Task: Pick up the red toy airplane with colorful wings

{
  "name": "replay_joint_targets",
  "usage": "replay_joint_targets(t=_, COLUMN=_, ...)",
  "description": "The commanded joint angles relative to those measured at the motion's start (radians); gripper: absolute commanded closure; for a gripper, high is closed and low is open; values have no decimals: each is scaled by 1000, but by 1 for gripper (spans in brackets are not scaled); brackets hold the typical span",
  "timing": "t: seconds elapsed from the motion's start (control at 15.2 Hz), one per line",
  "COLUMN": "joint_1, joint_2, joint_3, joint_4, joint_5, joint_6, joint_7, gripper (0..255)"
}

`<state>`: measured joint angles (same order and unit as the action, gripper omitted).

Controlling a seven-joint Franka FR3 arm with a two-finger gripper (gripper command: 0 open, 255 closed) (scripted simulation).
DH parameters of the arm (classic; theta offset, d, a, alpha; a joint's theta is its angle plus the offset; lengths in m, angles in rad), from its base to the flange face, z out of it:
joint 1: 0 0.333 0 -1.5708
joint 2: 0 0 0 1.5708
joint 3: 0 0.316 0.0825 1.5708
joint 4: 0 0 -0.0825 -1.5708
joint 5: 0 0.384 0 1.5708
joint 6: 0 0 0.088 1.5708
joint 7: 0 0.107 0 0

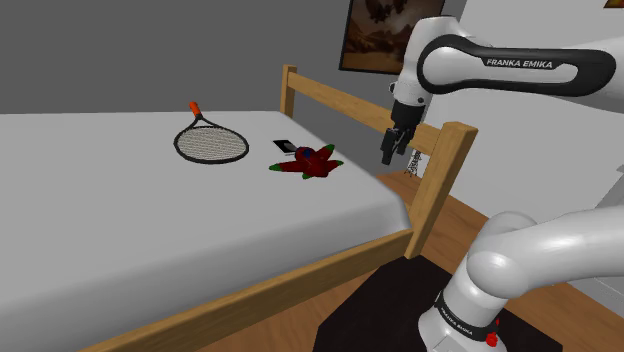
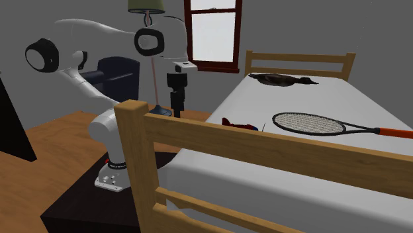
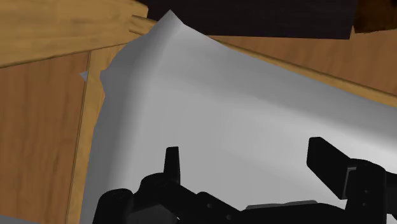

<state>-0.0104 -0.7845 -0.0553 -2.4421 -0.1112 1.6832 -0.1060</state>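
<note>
Airplane (image 1: 308, 162) lies on the bed (image 1: 150, 230), which is broad and grey-topped, and it sits near the corner closest to me. A racket (image 1: 212, 145) rests beyond it, apart. The airplane is low and dark red with green at the wingtips, and its long axis seems to run across the shoulder view. My gripper (image 1: 389, 160) hangs above the bed's edge, fingers spread and empty. The airplane lies toward the shoulder view's left of it, and lower.

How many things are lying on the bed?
4: racket mid-bed; red toy airplane beside it; small black item near the airplane; dark duck-like figure by the far headboard. Others may be hidden.
</note>
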Motion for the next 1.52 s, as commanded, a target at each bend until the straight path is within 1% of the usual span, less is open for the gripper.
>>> replay_joint_targets(t=0.0, joint_1=0, joint_2=0, joint_3=0, joint_4=0, joint_5=0, joint_6=0, joint_7=0, gripper=0)
replay_joint_targets(t=0.33, joint_1=33, joint_2=149, joint_3=-53, joint_4=45, joint_5=114, joint_6=158, joint_7=4, gripper=0)
replay_joint_targets(t=0.59, joint_1=69, joint_2=272, joint_3=-97, joint_4=100, joint_5=223, joint_6=267, joint_7=-17, gripper=0)
replay_joint_targets(t=0.86, joint_1=111, joint_2=397, joint_3=-143, joint_4=173, joint_5=350, joint_6=356, joint_7=-59, gripper=0)
replay_joint_targets(t=1.06, joint_1=142, joint_2=492, joint_3=-178, joint_4=241, joint_5=461, joint_6=404, joint_7=-103, gripper=0)
replay_joint_targets(t=1.12, joint_1=142, joint_2=494, joint_3=-178, joint_4=242, joint_5=463, joint_6=404, joint_7=-104, gripper=0)
replay_joint_targets(t=1.45, joint_1=145, joint_2=508, joint_3=-180, joint_4=190, joint_5=481, joint_6=466, joint_7=-132, gripper=0)
